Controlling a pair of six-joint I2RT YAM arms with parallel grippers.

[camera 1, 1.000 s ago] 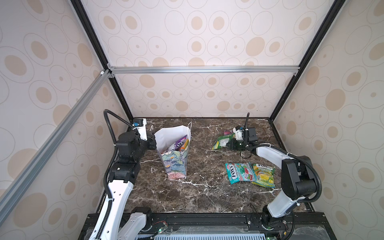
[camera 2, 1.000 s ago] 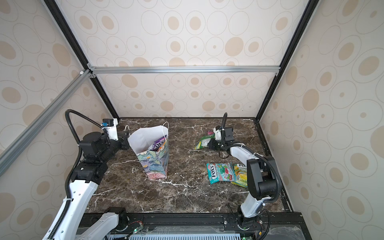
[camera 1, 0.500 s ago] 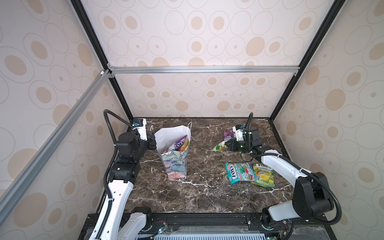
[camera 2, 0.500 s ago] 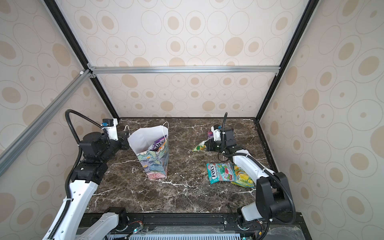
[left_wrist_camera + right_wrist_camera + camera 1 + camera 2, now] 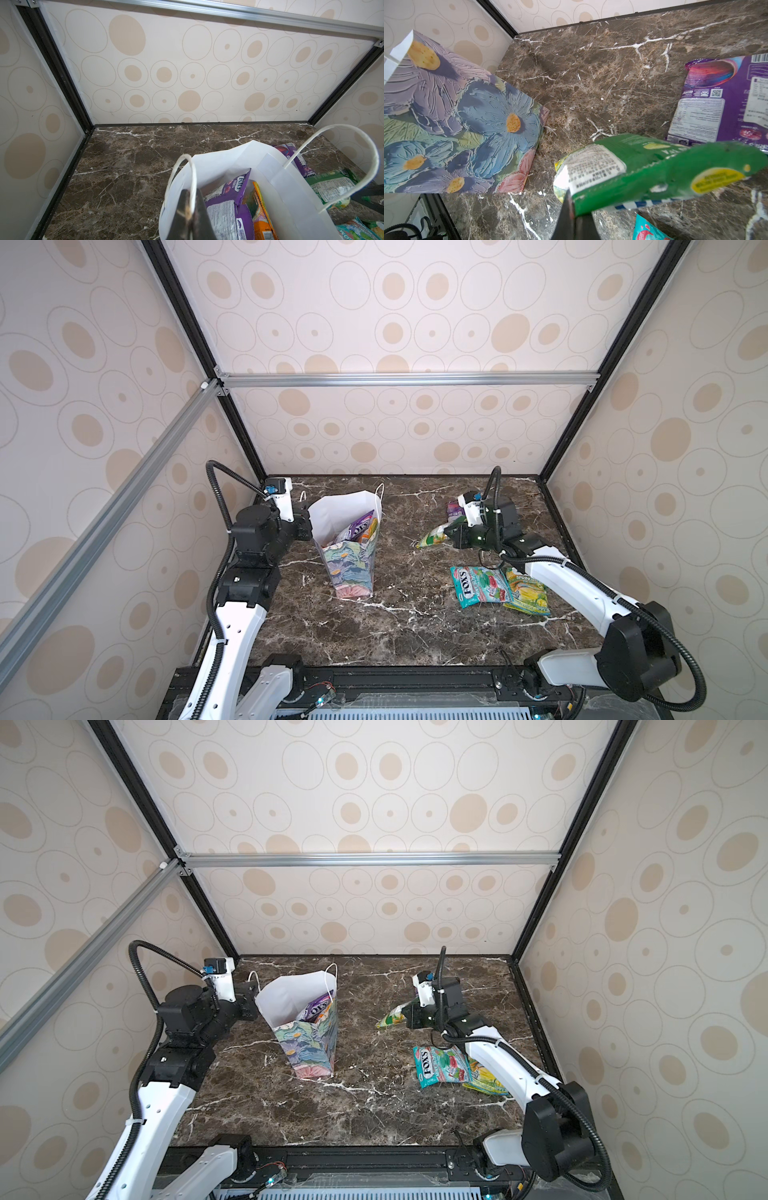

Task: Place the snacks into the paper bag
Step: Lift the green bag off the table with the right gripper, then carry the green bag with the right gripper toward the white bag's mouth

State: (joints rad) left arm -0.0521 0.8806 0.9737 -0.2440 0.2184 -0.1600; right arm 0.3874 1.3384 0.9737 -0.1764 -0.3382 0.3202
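Observation:
The paper bag [image 5: 353, 568] [image 5: 309, 1048] stands open left of the middle, white inside, floral outside. My left gripper [image 5: 190, 207] [image 5: 308, 523] is shut on its near cord handle [image 5: 193, 176]. A purple packet [image 5: 226, 205] and an orange packet [image 5: 261, 218] stick up inside the bag. My right gripper [image 5: 572, 207] [image 5: 451, 537] [image 5: 409, 1018] is shut on one end of a green packet [image 5: 654, 170] [image 5: 433, 537], held above the table right of the bag. On the table lie a purple packet [image 5: 455, 509] [image 5: 726, 104], a teal FOX'S packet [image 5: 480, 587] [image 5: 440, 1065] and a yellow-green packet [image 5: 528, 593].
Patterned walls and black frame posts close in the marble table [image 5: 415, 614] on three sides. The right forearm [image 5: 565, 580] passes just behind the teal and yellow-green packets. The bag's far handle [image 5: 369, 166] arches over its rim.
The right gripper has lifted the green packet and drawn it slightly forward and left, uncovering the purple packet behind it. Its elbow has swung out to the front right. Left arm and bag are still.

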